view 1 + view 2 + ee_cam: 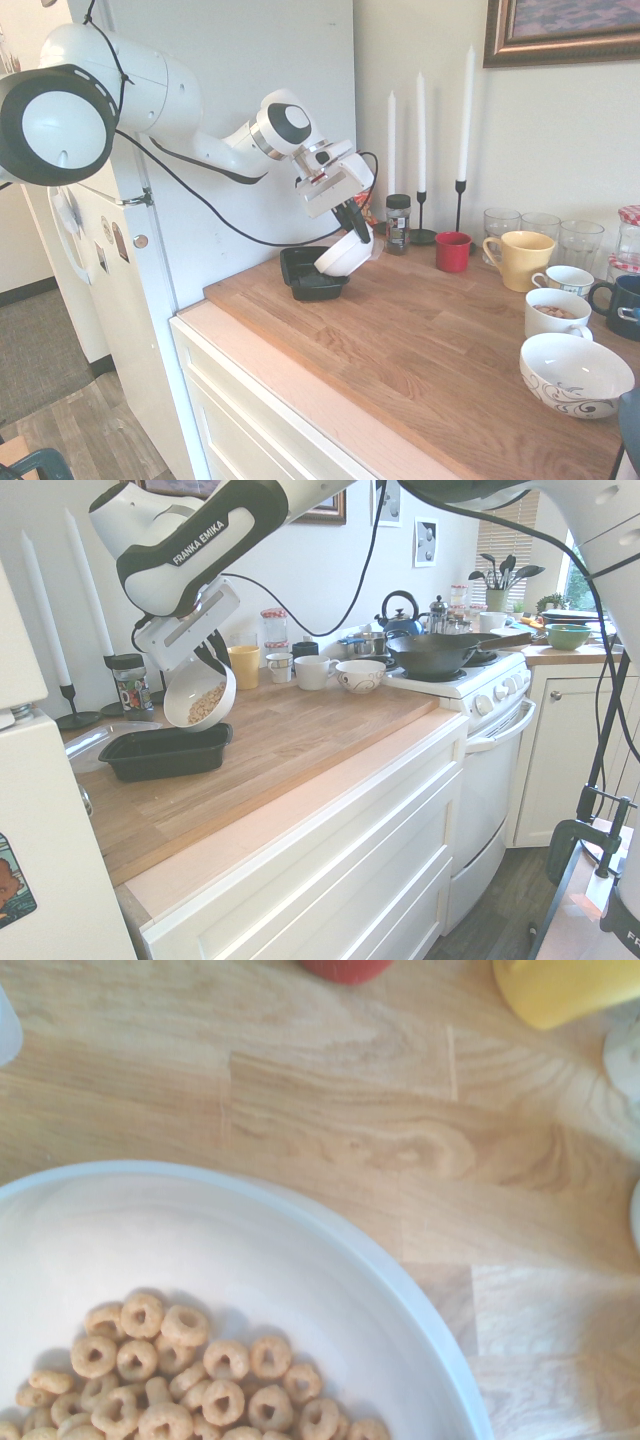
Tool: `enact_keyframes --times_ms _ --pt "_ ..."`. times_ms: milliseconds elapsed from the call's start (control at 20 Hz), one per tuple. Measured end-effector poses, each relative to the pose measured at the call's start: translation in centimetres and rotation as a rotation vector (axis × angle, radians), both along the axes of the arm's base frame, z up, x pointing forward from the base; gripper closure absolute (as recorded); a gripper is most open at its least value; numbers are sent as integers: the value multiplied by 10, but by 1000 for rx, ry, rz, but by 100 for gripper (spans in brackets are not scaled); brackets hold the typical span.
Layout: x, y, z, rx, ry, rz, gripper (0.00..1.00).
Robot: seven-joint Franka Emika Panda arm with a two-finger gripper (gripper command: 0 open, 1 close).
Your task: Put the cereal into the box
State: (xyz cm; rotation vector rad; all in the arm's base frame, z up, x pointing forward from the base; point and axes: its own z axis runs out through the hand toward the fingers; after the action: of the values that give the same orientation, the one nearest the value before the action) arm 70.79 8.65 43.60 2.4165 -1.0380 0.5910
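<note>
The cereal (190, 1385), small tan rings, lies heaped in the low side of a plain white bowl (197, 702). The bowl is tilted and held in the air just above the box (165, 753), a shallow black tray that stands on the table (300, 750) near its back corner. The end effector (208, 660) is clamped shut on the bowl's upper rim and points steeply downward.

The table is a pale wood butcher-block top with a lighter strip along its front edge, set on white drawers. Behind the box stand a small spice jar (398, 222) and tall white candles (420, 125) in dark holders against a cream wall. Further along the table sit a red cup (452, 251), a yellow mug (522, 258), clear glasses (541, 226) and patterned white bowls (574, 374). A white stove (470, 695) with a dark wok (435, 652) and a kettle (399, 613) adjoins the table.
</note>
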Motion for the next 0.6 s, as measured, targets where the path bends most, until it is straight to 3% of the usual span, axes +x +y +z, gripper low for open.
enact_keyframes --times_ms 600 --pt "-4 31 5 -140 -55 43 100"
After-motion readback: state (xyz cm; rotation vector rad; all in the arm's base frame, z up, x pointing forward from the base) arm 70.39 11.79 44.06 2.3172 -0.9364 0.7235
